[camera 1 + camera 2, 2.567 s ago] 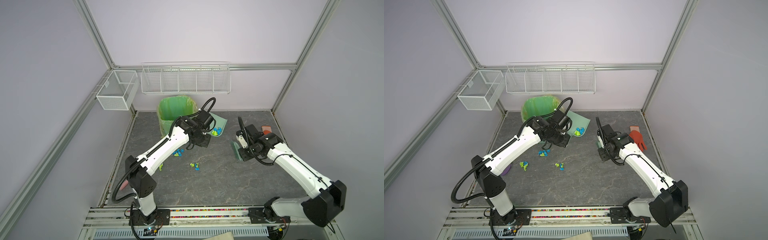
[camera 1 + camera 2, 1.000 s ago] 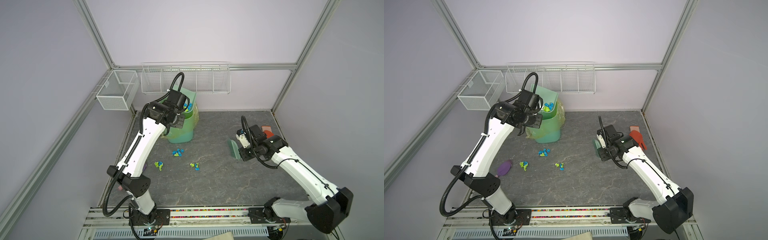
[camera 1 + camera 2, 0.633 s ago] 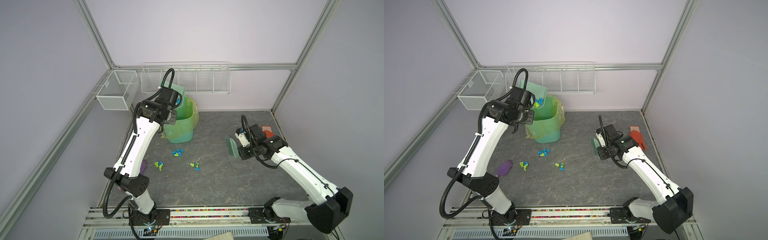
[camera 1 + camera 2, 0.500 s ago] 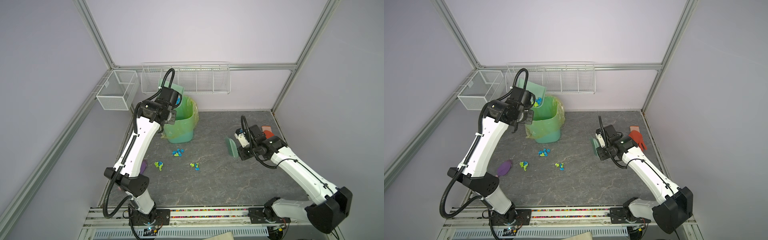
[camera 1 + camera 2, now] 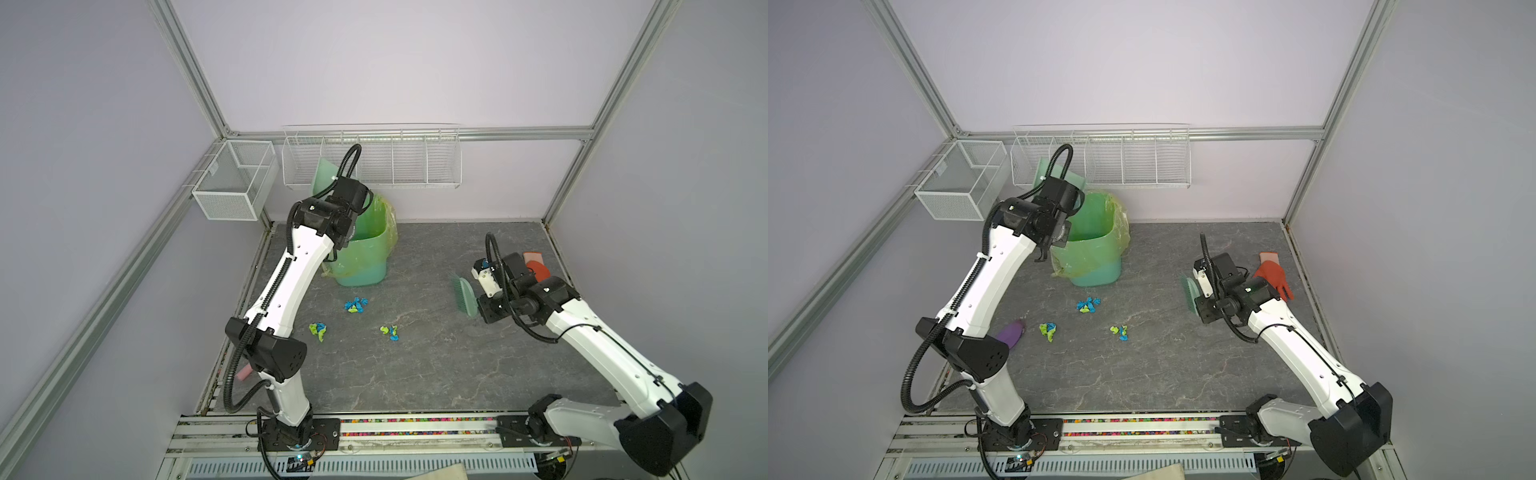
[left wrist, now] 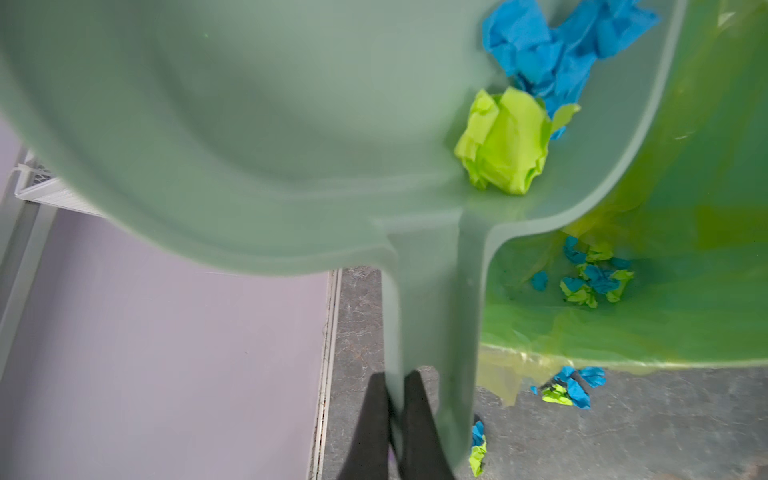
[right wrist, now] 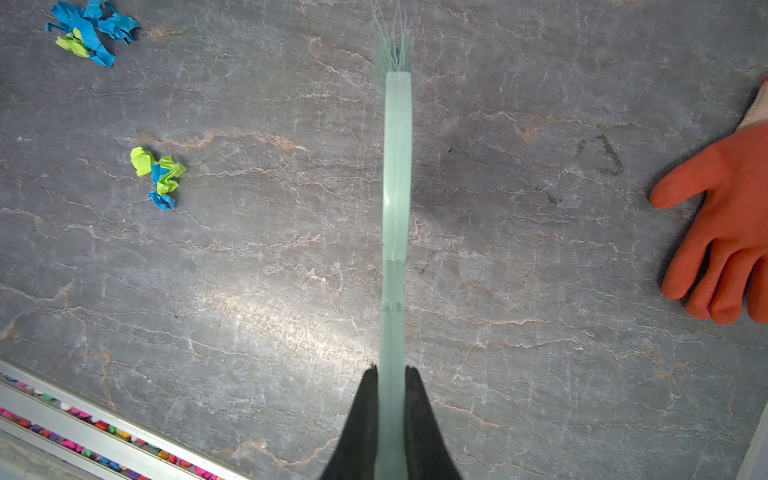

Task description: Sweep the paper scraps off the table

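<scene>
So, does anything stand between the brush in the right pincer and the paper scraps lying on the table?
Nothing visible does. Only bare dark grey veined table lies between the pale green bristle brush in the right pincer and the nearest blue and lime-green paper scraps.

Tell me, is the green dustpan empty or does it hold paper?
Not empty: a lime-green wad and blue scraps lie inside the dustpan, which is tipped up by the bin.
</scene>
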